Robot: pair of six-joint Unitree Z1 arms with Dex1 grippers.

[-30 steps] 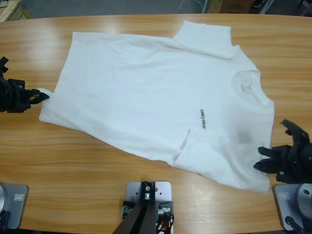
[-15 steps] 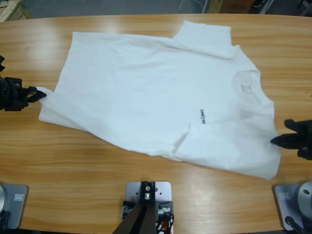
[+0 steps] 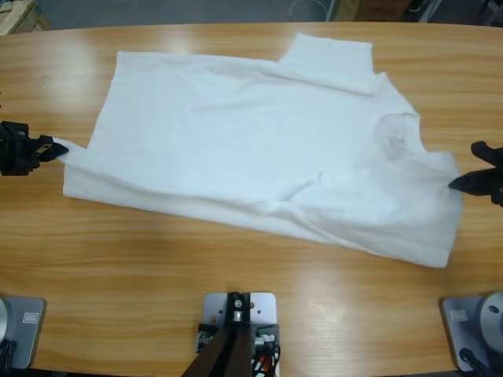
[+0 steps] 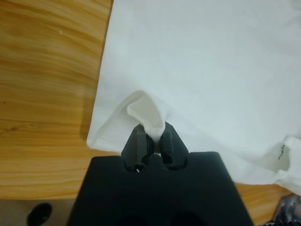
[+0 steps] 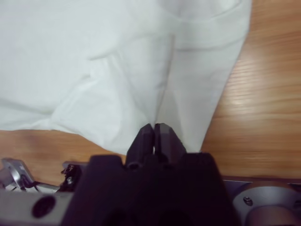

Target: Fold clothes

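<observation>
Since a second ago, the right gripper [image 3: 471, 181] has lifted from the shirt's low corner at 4 o'clock up to 3 o'clock, dragging cloth with it, so the near sleeve has folded over and the dark words are hidden in the high view. The left gripper [image 3: 49, 148] has barely shifted.

At 9 o'clock, the left gripper [image 4: 151, 141] has its jaws nearly closed, pinching a small bump of the shirt's [image 3: 259, 149] hem. It likely holds there to keep that end from sliding while the other end gets pulled.

In the middle, the white shirt lies spread across the wooden table [image 3: 157, 298], hem toward 9 o'clock and neck toward 3 o'clock. The far sleeve points to 12 o'clock. Wrinkles run along the near edge at 6 o'clock.

At 3 o'clock, the right gripper [image 5: 154, 136] has its jaws squeezed together on a bunched ridge of the shirt [image 5: 117, 70] by the shoulder. Both ends are held, probably so the shirt can be stretched or lifted for a fold.
</observation>
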